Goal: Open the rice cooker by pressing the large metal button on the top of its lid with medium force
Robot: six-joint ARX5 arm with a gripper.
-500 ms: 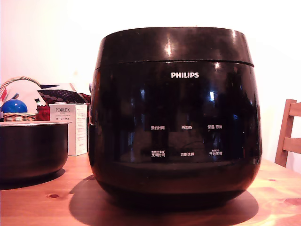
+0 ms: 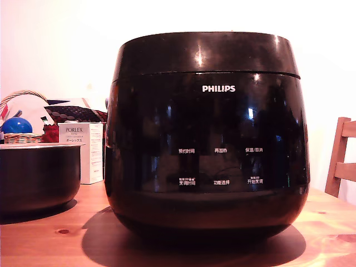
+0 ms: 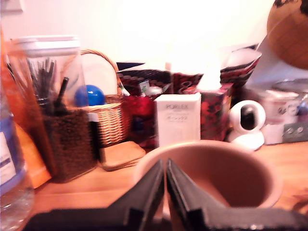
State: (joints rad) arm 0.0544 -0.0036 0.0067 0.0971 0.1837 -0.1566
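The rice cooker (image 2: 206,139), glossy black with a white PHILIPS logo, fills the middle of the exterior view on the wooden table (image 2: 44,239). Its lid (image 2: 206,53) sits down flush on the body. The top of the lid is out of sight from this low angle, so the metal button is hidden. No arm or gripper appears in the exterior view. In the wrist view my gripper (image 3: 165,167) is shut, its two black fingers (image 3: 149,190) pressed together with nothing between them. The cooker does not show in the wrist view.
A dark matte pot (image 2: 36,178) stands at the exterior view's left, with a white PORLEX box (image 2: 83,150) and a wicker basket (image 2: 22,136) holding a blue ball behind it. A wooden chair (image 2: 340,161) is at the right. A brown bowl (image 3: 216,173), a white camera (image 3: 246,122) and a clear jar (image 3: 53,106) face the wrist camera.
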